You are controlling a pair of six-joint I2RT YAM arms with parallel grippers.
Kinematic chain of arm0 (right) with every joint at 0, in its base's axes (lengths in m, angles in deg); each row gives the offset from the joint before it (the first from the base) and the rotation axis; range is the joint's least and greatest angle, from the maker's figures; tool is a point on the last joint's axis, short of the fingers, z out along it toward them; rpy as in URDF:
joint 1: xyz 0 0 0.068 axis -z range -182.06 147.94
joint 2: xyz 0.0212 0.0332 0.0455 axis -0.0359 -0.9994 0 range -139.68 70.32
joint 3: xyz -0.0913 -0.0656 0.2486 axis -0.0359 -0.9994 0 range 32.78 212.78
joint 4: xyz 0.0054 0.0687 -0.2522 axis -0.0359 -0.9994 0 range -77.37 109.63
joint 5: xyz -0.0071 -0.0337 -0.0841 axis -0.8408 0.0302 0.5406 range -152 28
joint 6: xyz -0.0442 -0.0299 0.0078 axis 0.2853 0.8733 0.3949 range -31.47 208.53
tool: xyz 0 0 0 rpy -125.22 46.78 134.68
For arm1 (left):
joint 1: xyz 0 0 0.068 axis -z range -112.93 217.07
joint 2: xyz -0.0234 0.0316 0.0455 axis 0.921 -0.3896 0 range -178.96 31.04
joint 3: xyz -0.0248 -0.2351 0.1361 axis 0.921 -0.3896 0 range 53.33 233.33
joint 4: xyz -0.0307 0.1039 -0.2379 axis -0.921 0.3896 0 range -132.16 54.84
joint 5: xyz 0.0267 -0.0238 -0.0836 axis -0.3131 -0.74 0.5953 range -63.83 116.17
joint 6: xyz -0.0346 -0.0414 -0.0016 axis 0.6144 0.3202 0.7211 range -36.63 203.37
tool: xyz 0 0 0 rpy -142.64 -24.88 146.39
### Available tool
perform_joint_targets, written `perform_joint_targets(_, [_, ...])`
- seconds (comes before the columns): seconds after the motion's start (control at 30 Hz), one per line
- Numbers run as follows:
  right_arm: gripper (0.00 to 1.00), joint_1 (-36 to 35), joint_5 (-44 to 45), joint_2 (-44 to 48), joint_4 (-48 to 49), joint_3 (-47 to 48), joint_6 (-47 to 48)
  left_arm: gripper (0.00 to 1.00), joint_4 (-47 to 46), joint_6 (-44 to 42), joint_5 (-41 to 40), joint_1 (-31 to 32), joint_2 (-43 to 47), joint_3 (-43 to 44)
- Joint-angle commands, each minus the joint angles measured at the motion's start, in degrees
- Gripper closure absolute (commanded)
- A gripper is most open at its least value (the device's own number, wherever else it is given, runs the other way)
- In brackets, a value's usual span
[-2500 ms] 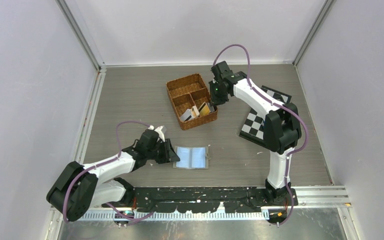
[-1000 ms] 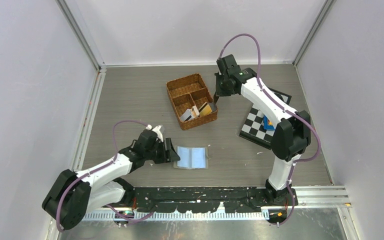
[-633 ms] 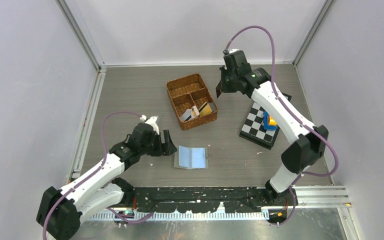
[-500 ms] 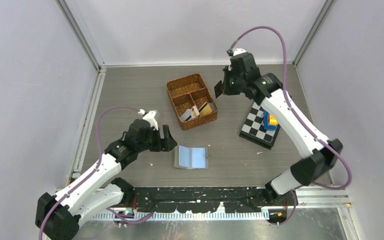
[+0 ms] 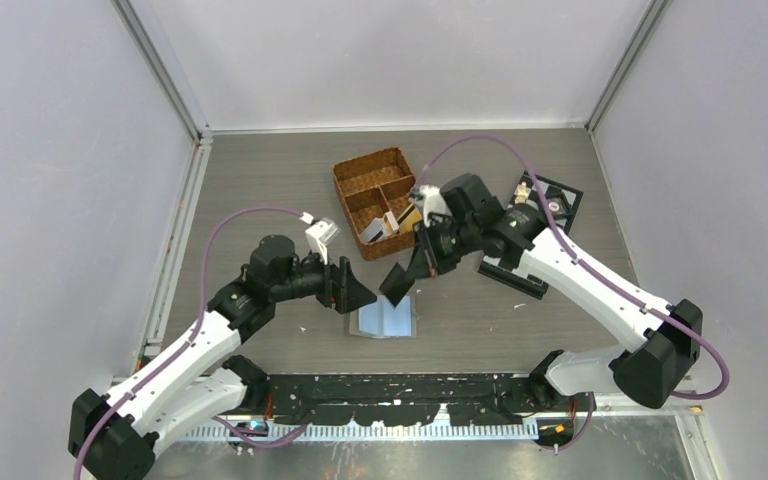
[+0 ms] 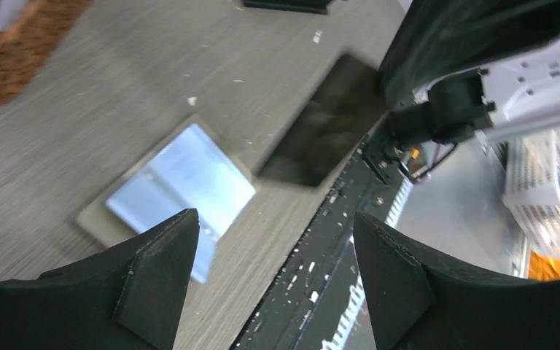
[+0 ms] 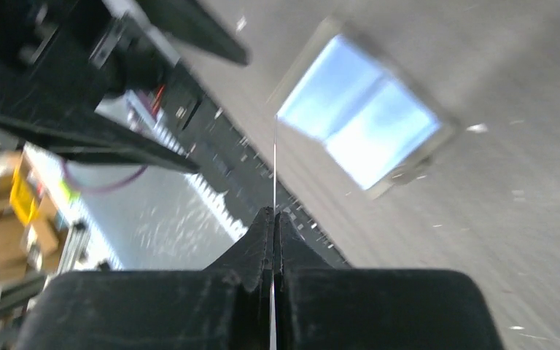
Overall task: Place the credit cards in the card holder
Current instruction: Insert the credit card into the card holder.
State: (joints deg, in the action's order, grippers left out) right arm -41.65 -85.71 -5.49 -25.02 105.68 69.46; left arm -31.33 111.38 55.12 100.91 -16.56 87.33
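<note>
well, my right gripper (image 5: 420, 265) was pinched tight on a dark card (image 5: 397, 281), which hung tilted over the far edge of the open holder (image 5: 385, 320); i couldn't tell if they touched. my left gripper (image 5: 357, 292) stood spread and empty, just left of the holder. the basket (image 5: 352, 172) held more cards (image 5: 393, 222) in its near compartment, too small to count, and the right arm hid its corner.

The left arm (image 5: 195, 345) and the right arm (image 5: 580, 285) were both made of white links with rounded black joints, and each one carried a thin purple cable (image 5: 250, 210) in a loose loop. The left gripper (image 6: 273, 217) had two matte black fingers (image 6: 153, 277) in a wedge shape. A small white camera block (image 5: 320, 237) sat on its wrist.
</note>
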Motion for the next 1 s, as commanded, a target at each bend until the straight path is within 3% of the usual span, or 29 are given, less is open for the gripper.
perform_joint_targets(0.0, [1.00,-4.32,-13.19,5.05,3.38,-2.50,1.21,0.20,-7.38,-0.31,8.21,2.98,-1.09,-1.09])
perform_joint_targets(0.27, [0.99,-5.17,-20.23,7.27,3.78,-5.11,2.68,0.23,-9.18,-0.43,10.95,8.77,-3.81,-1.04])
perform_joint_targets(0.4, [1.00,-5.17,-20.77,7.73,3.15,-4.97,3.80,0.62,-10.56,0.79,14.24,9.52,-5.31,-1.33])
perform_joint_targets(0.43, [1.00,-5.20,-20.71,7.78,3.01,-4.89,4.05,0.77,-12.02,1.01,14.78,9.61,-5.51,-1.43])
perform_joint_targets(0.47, [0.98,-5.15,-19.68,7.90,2.99,-4.83,4.08,0.91,-12.57,1.30,15.03,9.64,-5.65,-1.54])
perform_joint_targets(0.5, [0.87,-5.15,-17.76,8.14,3.03,-4.84,3.69,0.99,-12.97,1.60,14.99,9.63,-5.70,-1.74])
perform_joint_targets(0.6, [0.50,-5.10,-10.62,8.80,4.04,-5.69,1.26,1.00,-15.30,3.10,13.68,9.66,-5.12,-2.94])
perform_joint_targets(0.67, [0.36,-5.05,-6.66,9.51,5.28,-7.04,-1.06,1.00,-17.84,4.98,11.89,9.66,-3.97,-4.58])
perform_joint_targets(0.83, [0.32,-4.80,-3.22,13.84,17.62,-16.56,-12.20,1.00,-29.34,11.73,5.26,9.66,1.13,-10.75])
perform_joint_targets(0.97, [0.34,-4.79,-3.81,16.83,33.95,-25.24,-22.13,1.00,-31.48,13.68,2.67,9.66,3.68,-12.69])
